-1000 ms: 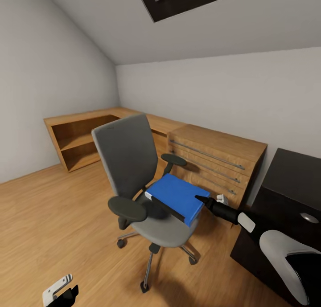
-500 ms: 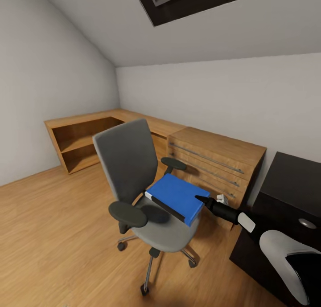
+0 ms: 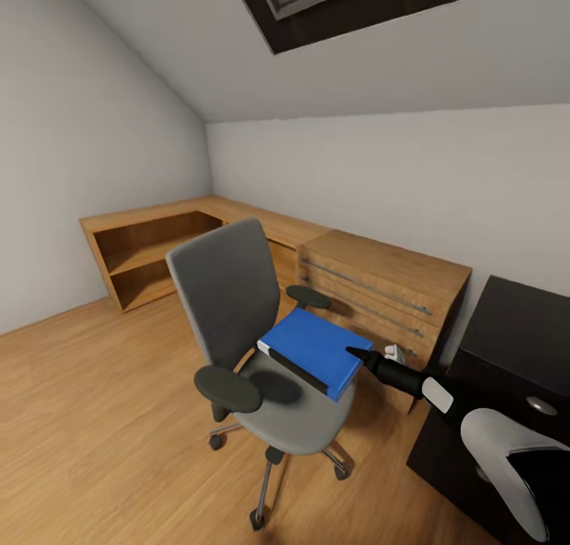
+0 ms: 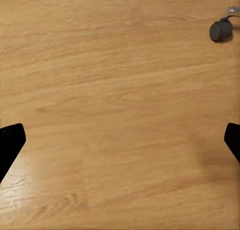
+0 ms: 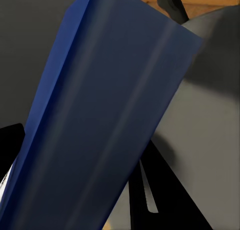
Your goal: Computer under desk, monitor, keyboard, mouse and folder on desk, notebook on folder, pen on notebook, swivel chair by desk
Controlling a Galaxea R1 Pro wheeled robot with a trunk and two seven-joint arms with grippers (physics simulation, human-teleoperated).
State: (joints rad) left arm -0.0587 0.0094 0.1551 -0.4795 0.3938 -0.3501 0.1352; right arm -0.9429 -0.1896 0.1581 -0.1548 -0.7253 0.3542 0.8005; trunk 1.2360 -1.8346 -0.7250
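Body rose, left gripper dropped from sight; right gripper [image 3: 358, 355] clamps folder [image 3: 313, 349] corner above swivel chair [image 3: 253, 347]. Lift level, clear armrest.

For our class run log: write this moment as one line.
right end effector: shut on folder | folder: lifted above swivel chair seat | left end effector: open

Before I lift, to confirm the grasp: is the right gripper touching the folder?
Touching: head view shows the right gripper tip meeting the folder edge.
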